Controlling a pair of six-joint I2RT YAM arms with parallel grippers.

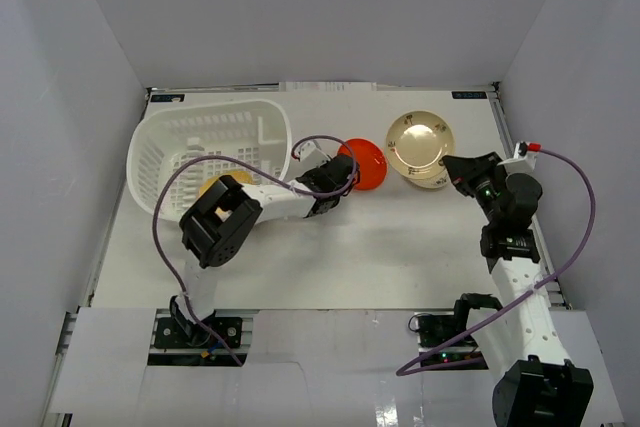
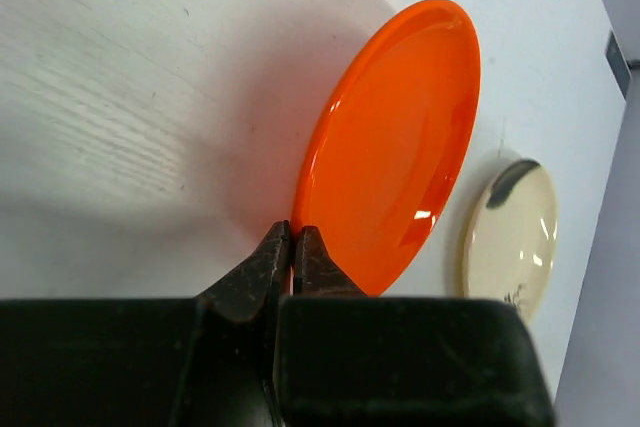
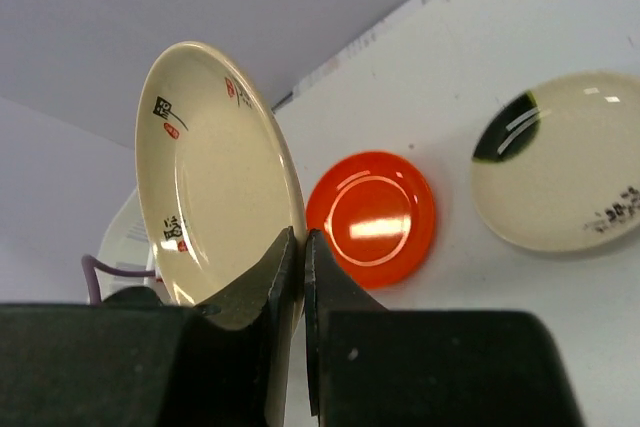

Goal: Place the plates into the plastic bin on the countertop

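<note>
Orange plate is pinched at its rim by the left gripper, near the white bin. The right gripper clamps a cream plate by its edge.

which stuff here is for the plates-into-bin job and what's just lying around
Job: white slotted plastic bin, round orange plate, printed cream plate, cream plate with dark brush mark, yellow plate in bin.
Lying about: purple cables, papers at far edge.

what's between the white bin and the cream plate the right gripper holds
The orange plate, its rim pinched by the left gripper; the top view shows it best.
</note>
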